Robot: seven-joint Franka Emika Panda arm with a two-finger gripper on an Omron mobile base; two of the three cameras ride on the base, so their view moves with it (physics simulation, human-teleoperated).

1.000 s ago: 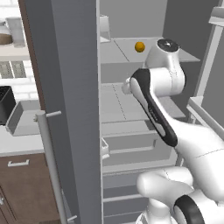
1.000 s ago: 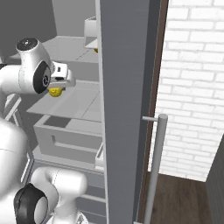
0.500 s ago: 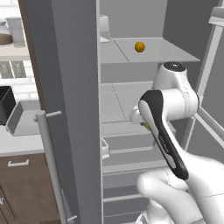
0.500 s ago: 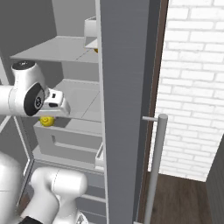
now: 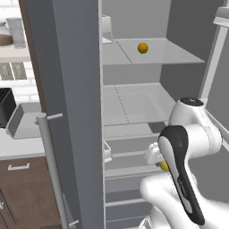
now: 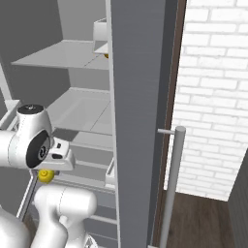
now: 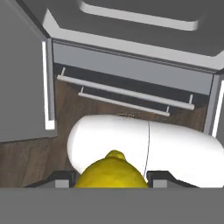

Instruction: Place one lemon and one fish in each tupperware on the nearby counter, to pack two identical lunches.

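Your gripper is closed on a bright yellow lemon, held low before the open fridge's drawers. A second, orange-yellow lemon sits on the upper fridge shelf.

Arm folded low, wrist bent down, gripper pointing at floor. Fingers closed on lemon, one each side of it.
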